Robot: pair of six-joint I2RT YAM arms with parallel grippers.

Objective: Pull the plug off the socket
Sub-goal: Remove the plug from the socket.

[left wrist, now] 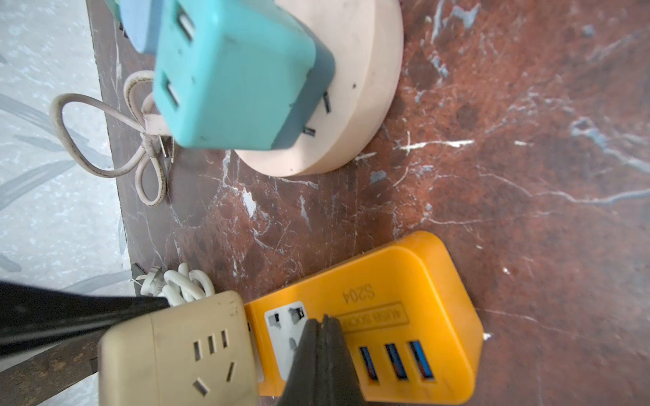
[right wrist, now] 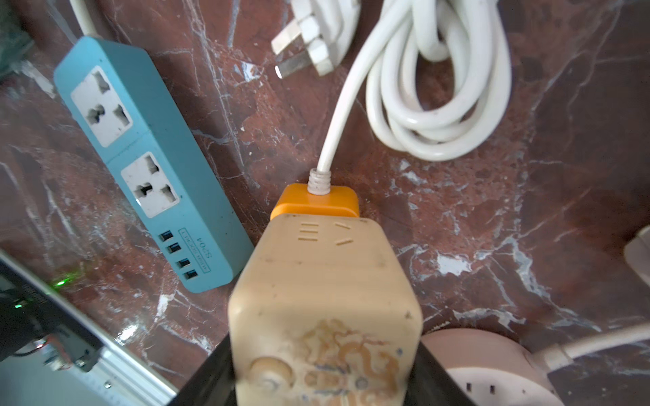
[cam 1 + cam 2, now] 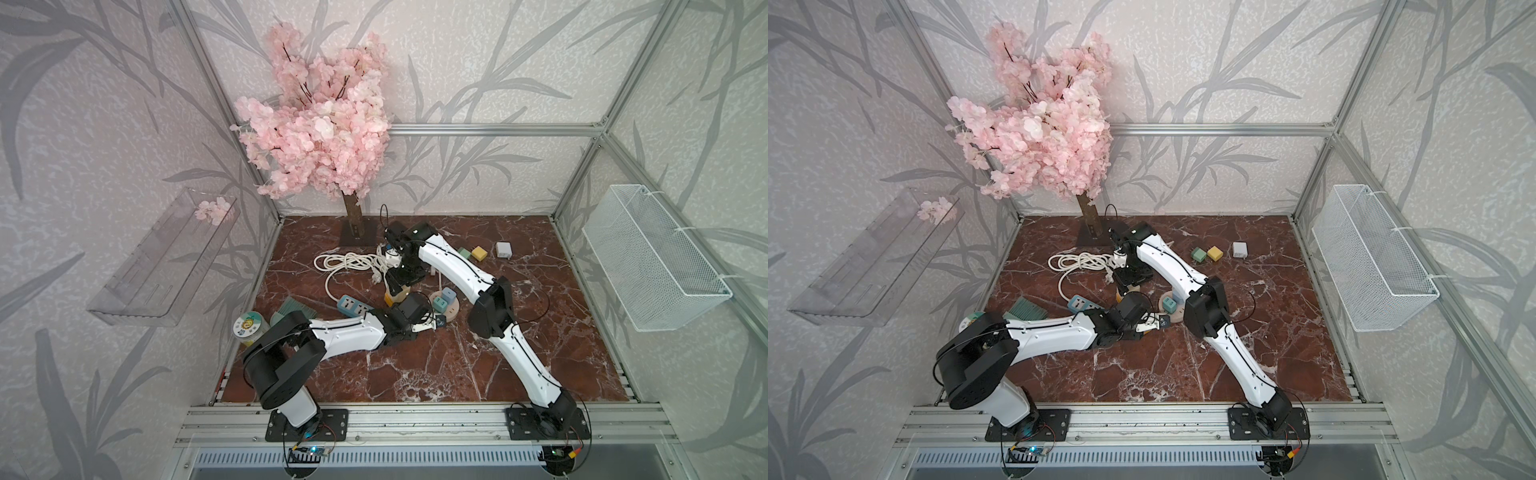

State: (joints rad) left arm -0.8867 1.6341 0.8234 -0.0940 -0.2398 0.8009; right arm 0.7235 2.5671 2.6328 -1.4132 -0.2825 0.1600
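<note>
The plug is a beige cube adapter [image 2: 323, 298] [image 1: 176, 351]. It sits against the cord end of the orange socket strip [image 1: 397, 309] [image 2: 316, 202] [image 3: 392, 297], and its prongs are hidden. My right gripper [image 2: 323, 379] [image 3: 397, 278] is shut on the cube, one black finger on each side. My left gripper [image 1: 323, 318] is shut with nothing between its fingers. Its tips rest on the strip's face, beside the bare white outlet [image 1: 283, 334]. In both top views those tips are hidden under the left arm's black wrist [image 3: 411, 309] [image 3: 1129, 309].
A round pink socket [image 3: 451, 309] [image 1: 369, 70] carrying a teal cube [image 1: 232, 77] stands just right of the strip. A blue power strip [image 2: 140, 158] [image 3: 353, 305] and a coiled white cable [image 3: 349, 264] [image 2: 439, 105] lie to the left. Small cubes [image 3: 478, 252] and a white charger [image 3: 503, 249] lie behind.
</note>
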